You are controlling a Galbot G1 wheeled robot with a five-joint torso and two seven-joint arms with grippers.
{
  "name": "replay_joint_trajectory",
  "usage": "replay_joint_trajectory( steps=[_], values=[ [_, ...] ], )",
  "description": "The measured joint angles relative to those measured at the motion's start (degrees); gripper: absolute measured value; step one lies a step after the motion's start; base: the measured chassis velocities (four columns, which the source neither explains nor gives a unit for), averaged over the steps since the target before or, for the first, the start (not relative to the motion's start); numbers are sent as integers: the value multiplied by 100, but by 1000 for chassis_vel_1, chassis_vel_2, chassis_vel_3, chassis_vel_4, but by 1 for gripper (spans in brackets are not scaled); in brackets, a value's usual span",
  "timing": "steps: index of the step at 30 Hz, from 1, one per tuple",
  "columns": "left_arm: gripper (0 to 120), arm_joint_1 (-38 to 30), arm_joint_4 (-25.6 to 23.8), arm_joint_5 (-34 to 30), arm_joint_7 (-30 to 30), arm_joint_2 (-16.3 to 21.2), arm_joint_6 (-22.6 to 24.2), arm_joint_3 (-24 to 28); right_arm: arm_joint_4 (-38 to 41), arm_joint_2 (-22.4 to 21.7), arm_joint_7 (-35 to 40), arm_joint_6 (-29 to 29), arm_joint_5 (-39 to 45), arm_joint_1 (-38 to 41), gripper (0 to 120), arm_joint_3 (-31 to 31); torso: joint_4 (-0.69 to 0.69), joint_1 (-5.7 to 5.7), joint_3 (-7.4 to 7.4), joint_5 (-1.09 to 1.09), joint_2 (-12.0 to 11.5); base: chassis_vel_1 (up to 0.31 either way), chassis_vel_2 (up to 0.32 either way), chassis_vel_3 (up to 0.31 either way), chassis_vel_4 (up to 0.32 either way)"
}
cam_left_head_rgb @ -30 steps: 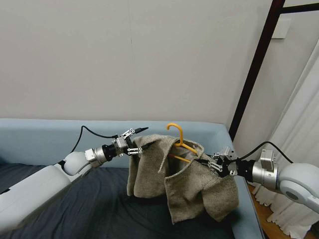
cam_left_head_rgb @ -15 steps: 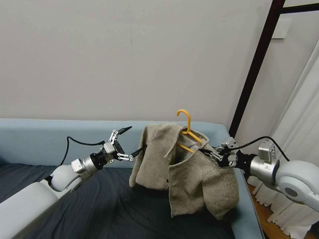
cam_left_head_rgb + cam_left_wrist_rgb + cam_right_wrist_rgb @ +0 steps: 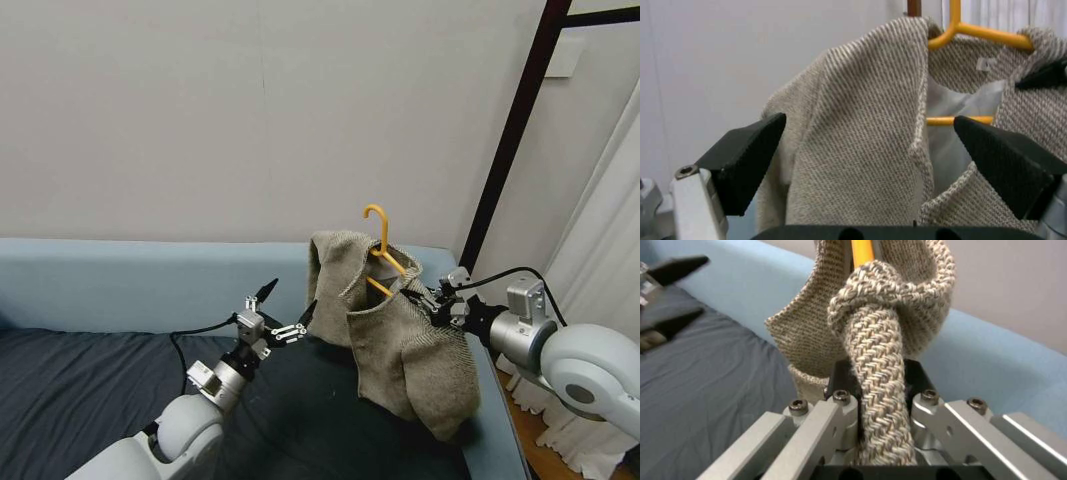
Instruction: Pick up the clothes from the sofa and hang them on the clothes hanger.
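A beige knitted cardigan [image 3: 400, 330] hangs on an orange hanger [image 3: 381, 247], held in the air over the right end of the sofa. My right gripper [image 3: 432, 300] is shut on the cardigan's shoulder with the hanger arm inside it; the right wrist view has the bunched knit [image 3: 873, 385] clamped between the jaws. My left gripper [image 3: 283, 311] stands open, low and to the left of the cardigan, apart from it. In the left wrist view the cardigan [image 3: 860, 140] and hanger [image 3: 973, 35] lie ahead between the spread black fingers [image 3: 747, 155].
The light blue sofa [image 3: 120, 285] carries a dark blue cover [image 3: 80, 400] on its seat. A dark clothes rack post [image 3: 510, 140] rises at the right, beside a white curtain [image 3: 610, 240]. A plain wall stands behind.
My left gripper has let go of the cardigan's left side and dropped back and down. The right gripper has lifted the hanger and cardigan up and to the right.
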Motion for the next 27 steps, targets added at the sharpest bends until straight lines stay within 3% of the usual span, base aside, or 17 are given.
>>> replay_joint_trajectory(
  steps=[9,15,27],
  values=[
    [95,-343,432,182,18,-360,13,509,160,9,278,-178,454,-46,8,62,0,0,0,1,0,0,0,0,0],
    [83,-409,648,286,6,-574,39,622,240,17,351,-267,622,-6,8,66,1,0,0,1,0,0,0,0,0],
    [36,-633,882,370,6,-748,40,775,299,13,380,-287,698,-6,8,62,1,0,0,0,0,0,0,0,0]
  ],
)
